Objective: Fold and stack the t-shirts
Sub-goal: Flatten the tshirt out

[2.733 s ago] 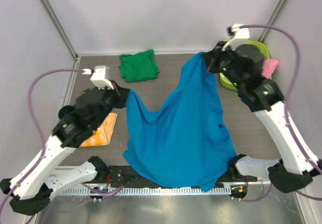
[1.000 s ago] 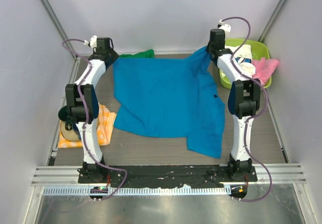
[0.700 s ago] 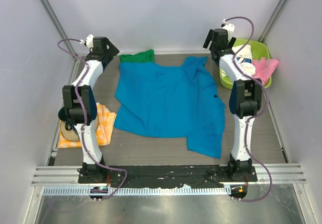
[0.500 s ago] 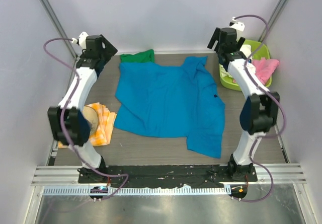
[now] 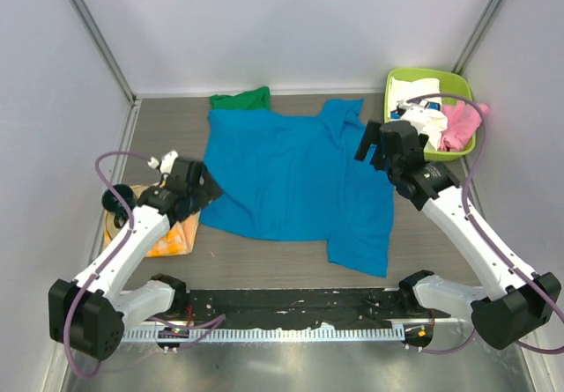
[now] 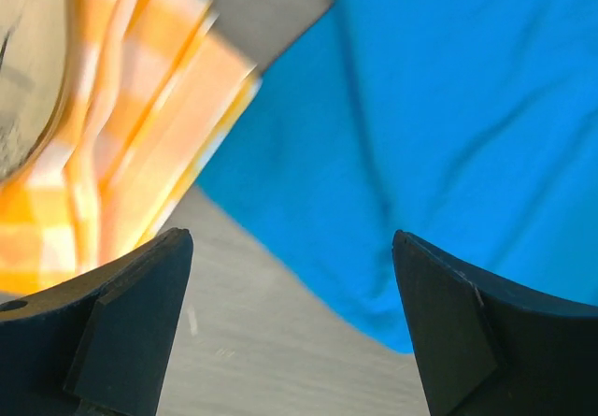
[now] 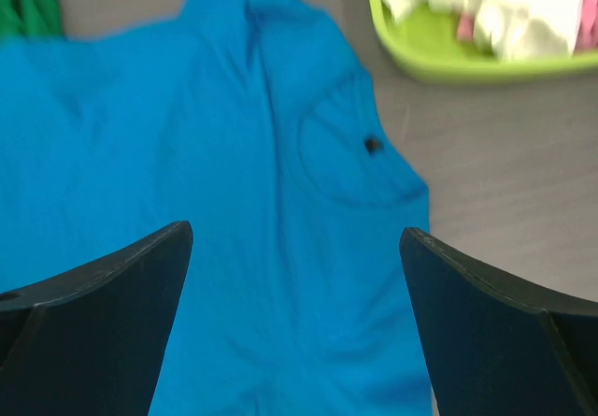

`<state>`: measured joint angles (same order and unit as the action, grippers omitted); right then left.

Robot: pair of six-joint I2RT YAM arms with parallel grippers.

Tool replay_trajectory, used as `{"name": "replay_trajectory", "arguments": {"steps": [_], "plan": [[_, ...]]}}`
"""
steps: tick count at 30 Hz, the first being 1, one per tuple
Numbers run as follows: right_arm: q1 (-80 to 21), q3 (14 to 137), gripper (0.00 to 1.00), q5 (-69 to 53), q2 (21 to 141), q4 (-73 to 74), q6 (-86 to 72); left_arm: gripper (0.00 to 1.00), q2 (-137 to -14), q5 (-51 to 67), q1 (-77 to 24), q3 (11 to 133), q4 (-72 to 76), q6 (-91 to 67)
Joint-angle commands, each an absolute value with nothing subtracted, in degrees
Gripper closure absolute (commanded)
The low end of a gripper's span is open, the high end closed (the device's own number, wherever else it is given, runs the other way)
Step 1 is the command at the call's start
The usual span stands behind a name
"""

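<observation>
A bright blue t-shirt (image 5: 295,181) lies spread flat across the middle of the table, its right side folded over in a strip. Behind it, a green t-shirt (image 5: 240,100) peeks out from under its far left corner. White (image 5: 421,88) and pink (image 5: 458,128) t-shirts fill the bin at the back right. My left gripper (image 5: 208,188) hovers open over the blue t-shirt's near left edge (image 6: 448,107), with bare table between its fingers (image 6: 121,322). Open too, my right gripper (image 5: 368,145) hangs above the shirt's right side (image 7: 234,201), holding nothing.
A lime-green bin (image 5: 394,136) stands at the back right, seen also in the right wrist view (image 7: 439,61). An orange-yellow checked cloth (image 5: 167,238) lies by the left edge under a round tan object (image 5: 116,220). Metal rails run along the near edge.
Both grippers opened and let go of the blue t-shirt's far corners, which dropped flat. Both arms then drew back from the far edge toward the middle of the table.
</observation>
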<state>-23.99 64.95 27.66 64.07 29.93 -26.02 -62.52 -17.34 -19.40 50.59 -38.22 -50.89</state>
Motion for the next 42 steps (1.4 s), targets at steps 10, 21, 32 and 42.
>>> {"name": "replay_trajectory", "arguments": {"steps": [10,21,32,42], "plan": [[-29.1,60.9,0.00,23.8,59.3,36.7,-30.1,0.35,-56.6,-15.5,-19.9,36.4,-37.4,-61.3],[-29.3,59.5,0.01,23.7,59.0,35.9,-29.2,0.47,-66.9,-17.2,-20.0,33.0,-27.7,-64.9],[-29.3,58.0,0.01,23.0,58.2,34.4,-28.5,0.51,-75.4,-22.2,-19.9,35.9,-24.2,-65.1],[-29.3,58.3,0.00,22.2,58.5,33.8,-28.2,0.56,-76.2,-24.4,-17.4,35.2,-25.0,-65.0]]}}
